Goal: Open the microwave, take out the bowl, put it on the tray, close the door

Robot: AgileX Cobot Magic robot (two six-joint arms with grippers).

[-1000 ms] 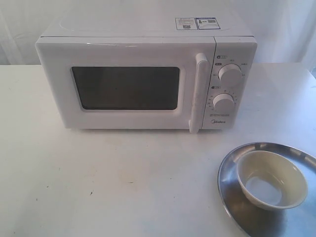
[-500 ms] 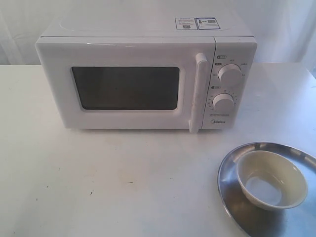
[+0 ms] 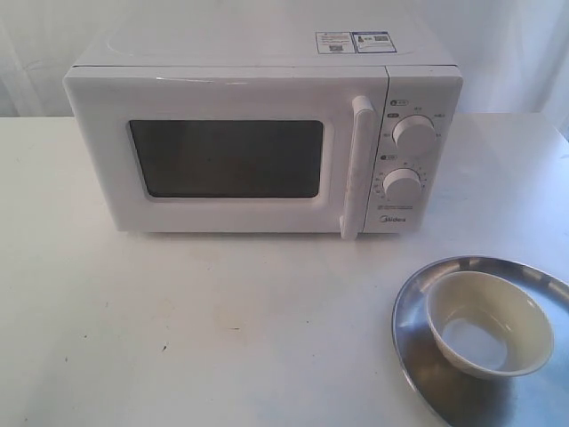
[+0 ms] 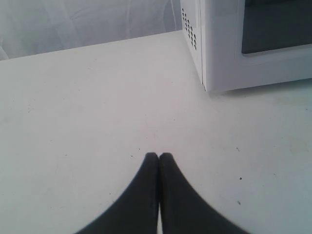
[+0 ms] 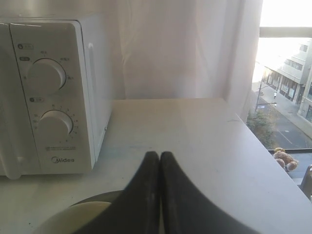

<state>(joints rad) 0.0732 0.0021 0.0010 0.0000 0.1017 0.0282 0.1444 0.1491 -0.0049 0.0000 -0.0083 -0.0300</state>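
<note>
The white microwave (image 3: 258, 133) stands at the back of the table, and its door (image 3: 227, 156) with the dark window and vertical bar handle (image 3: 357, 169) is closed. The cream-white bowl (image 3: 489, 322) sits upright on the silver tray (image 3: 411, 311) at the front right. Neither gripper shows in the exterior view. My left gripper (image 4: 159, 156) is shut and empty over bare table, off the microwave's (image 4: 243, 44) left front corner. Shut and empty too, my right gripper (image 5: 159, 155) hovers above the bowl (image 5: 73, 217) and tray (image 5: 105, 197), beside the microwave's dials (image 5: 46, 75).
The white table (image 3: 178, 329) stretches wide in front of the microwave. Its right edge (image 5: 253, 131) runs along a window with a street far below. A pale curtain (image 5: 185, 48) hangs behind the table.
</note>
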